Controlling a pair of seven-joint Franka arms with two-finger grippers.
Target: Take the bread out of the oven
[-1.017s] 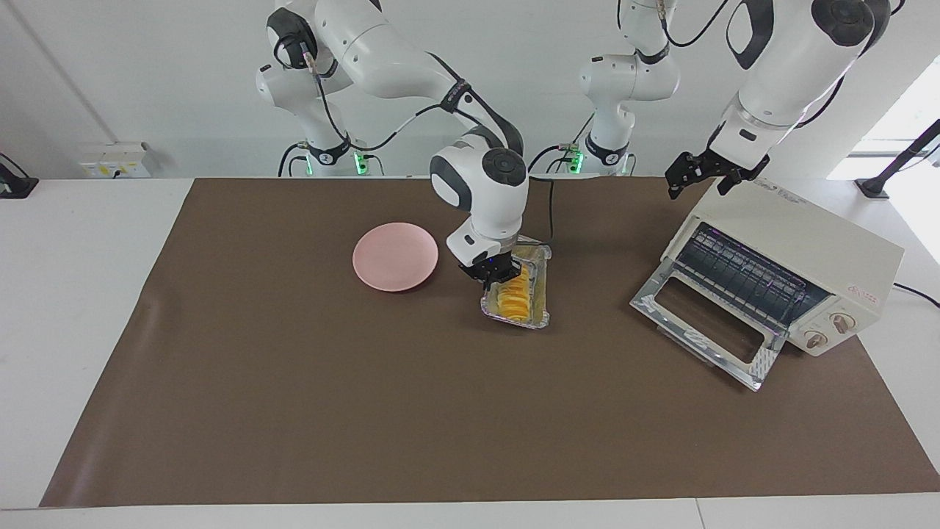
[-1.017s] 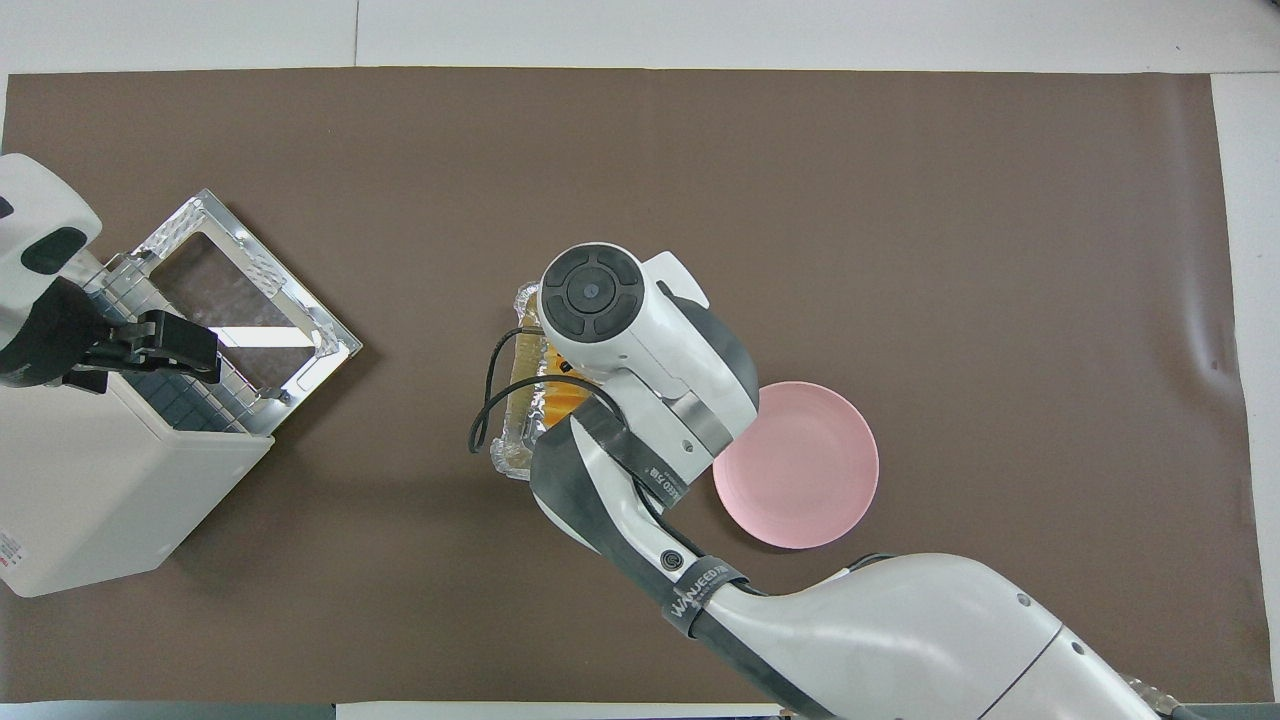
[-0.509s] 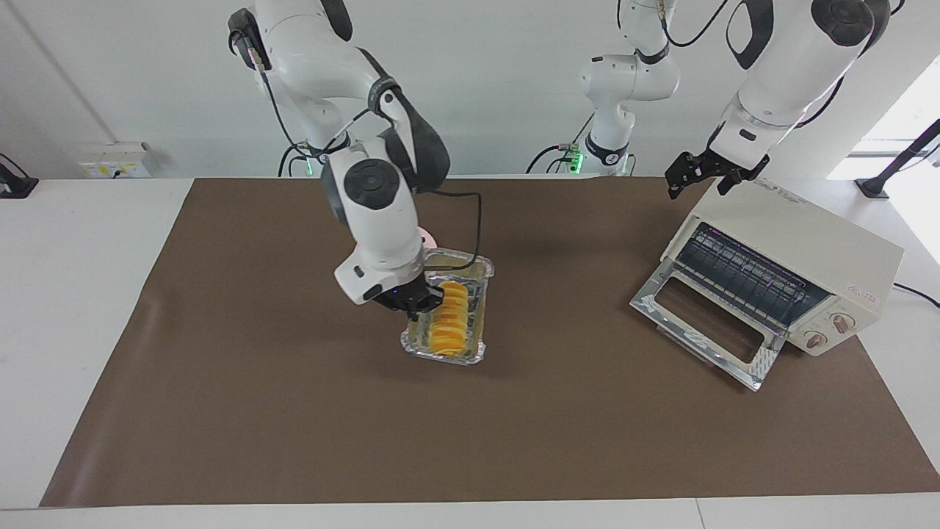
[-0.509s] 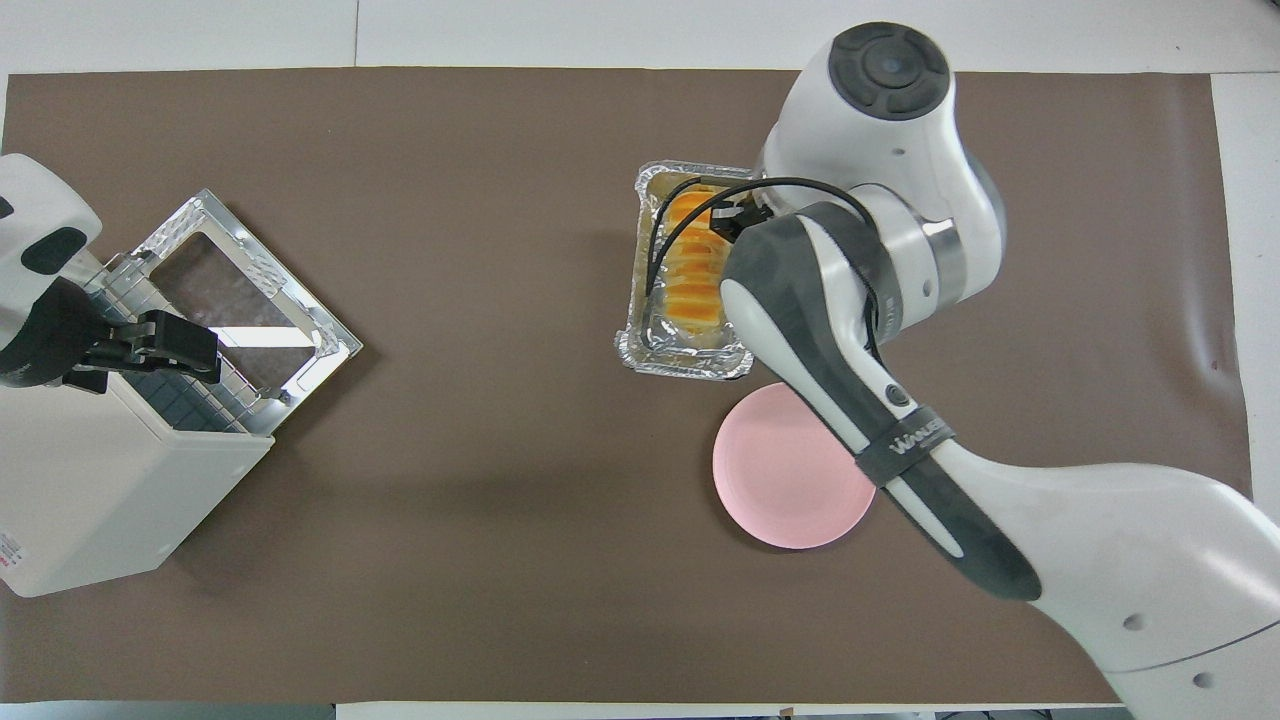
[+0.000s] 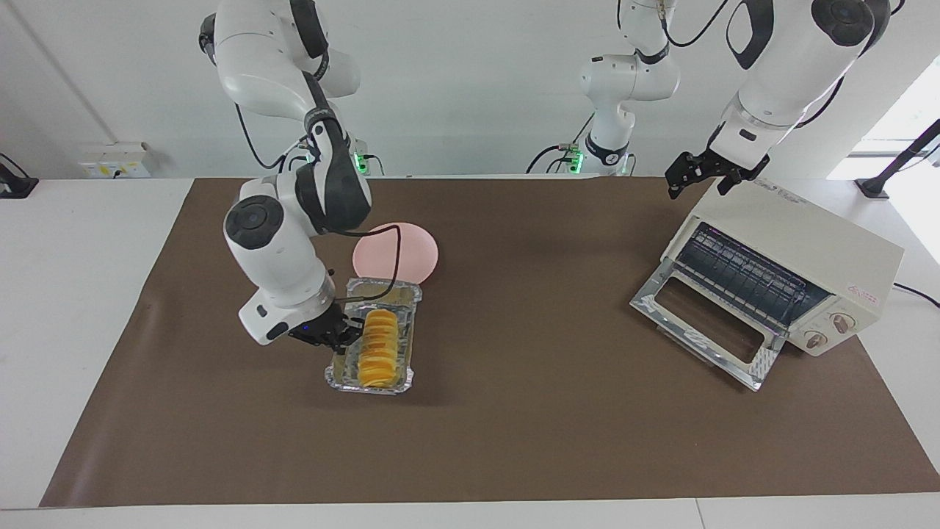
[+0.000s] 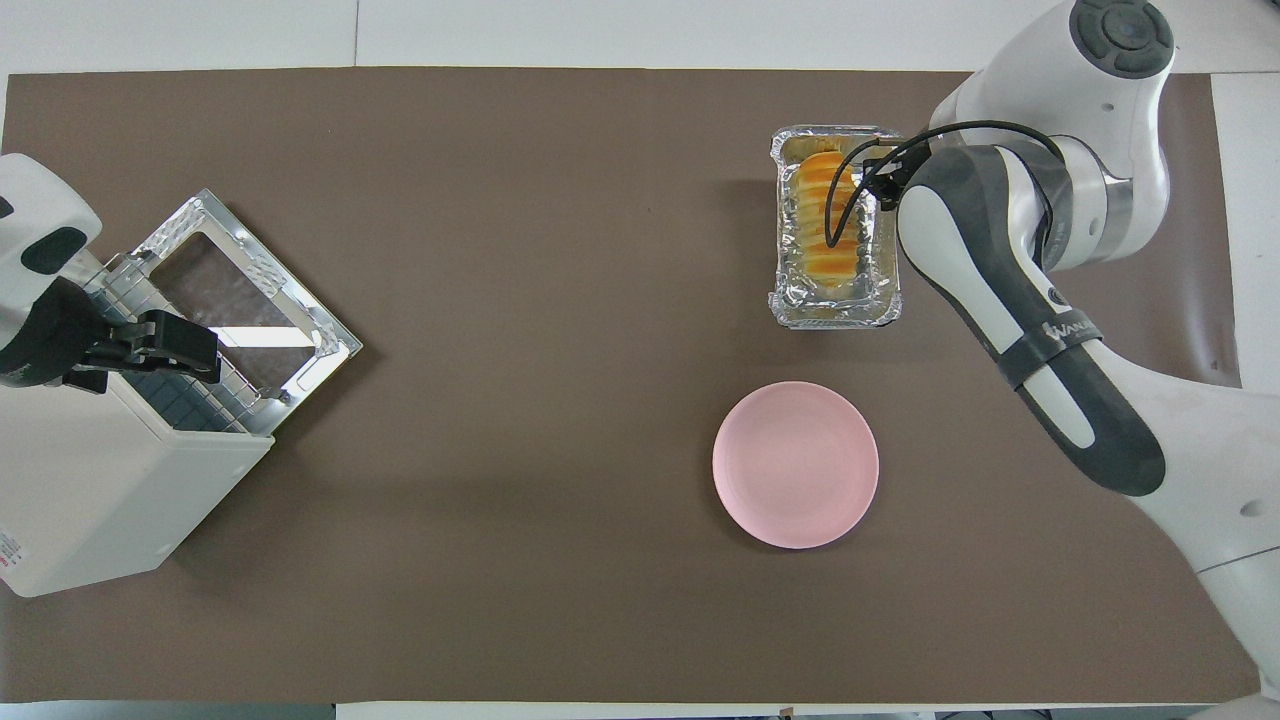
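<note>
- Foil tray (image 5: 345,380) carrying the bread (image 5: 378,358) is clamped at its rim by the right gripper (image 5: 339,334).
- Left gripper (image 5: 705,173), fingers apart, hovers over the open oven (image 5: 822,250).

Pink plate (image 5: 396,252), foil tray (image 5: 406,365), brown mat (image 5: 514,411)

A crinkled, shiny foil tray (image 5: 408,303) was held above a matt brown paper-like table cover (image 5: 514,426), near a smooth matt pink plate (image 5: 411,253) and a cream oven (image 5: 808,250) with a glossy glass door.
</note>
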